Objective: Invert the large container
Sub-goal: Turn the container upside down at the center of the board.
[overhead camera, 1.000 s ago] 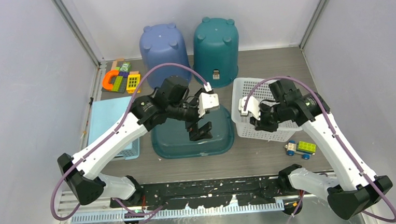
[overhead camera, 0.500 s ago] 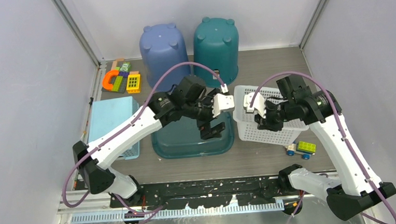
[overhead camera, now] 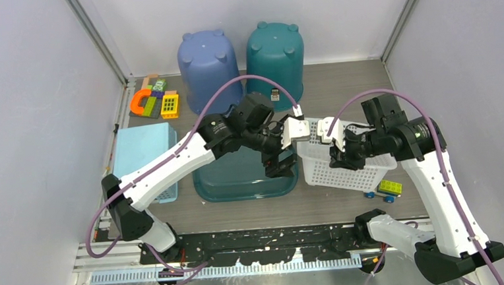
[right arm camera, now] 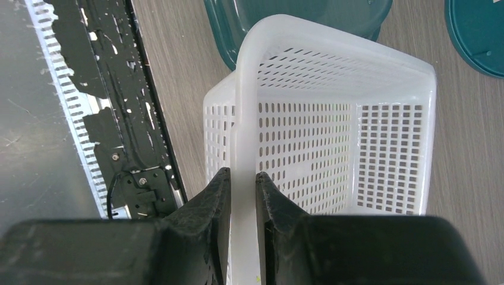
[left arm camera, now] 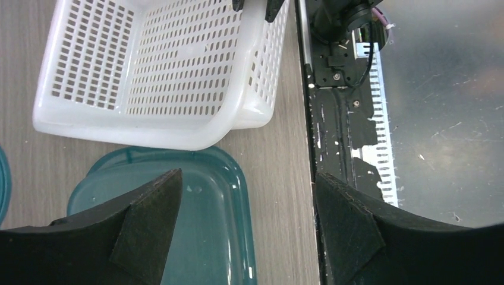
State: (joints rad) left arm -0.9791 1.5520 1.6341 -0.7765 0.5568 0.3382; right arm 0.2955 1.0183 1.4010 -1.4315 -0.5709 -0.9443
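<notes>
Two claws work at the middle of the counter (overhead camera: 338, 78). The right claw (right arm camera: 242, 178) is clenched on the rim of the white basket (right arm camera: 309, 136), one finger inside the wall and one outside, at the basket's near side as the overhead camera shows it. The left claw (left arm camera: 245, 178) is released, its dark fingers (left arm camera: 148, 225) spread wide and touching nothing; it hangs just beside the basket's left rim, over the right end of the shallow teal tub (left arm camera: 202, 219). From above, the right claw (overhead camera: 340, 151) holds the white basket (overhead camera: 363, 172) tilted, its mouth facing up and toward the back, while the left claw (overhead camera: 280, 162) sits just left of it above the teal tub (overhead camera: 238, 179). The basket's rim lies at the tub's right edge; whether they touch cannot be told. Near the basket's front right corner a small brick toy car (overhead camera: 384, 188) rests on the counter. Farther out, a pale blue box (overhead camera: 141, 156) lies at the left, coloured toy blocks (overhead camera: 151, 101) behind it, and a blue bucket (overhead camera: 208, 56) and a teal bucket (overhead camera: 273, 52) stand bottom-up at the back.
</notes>
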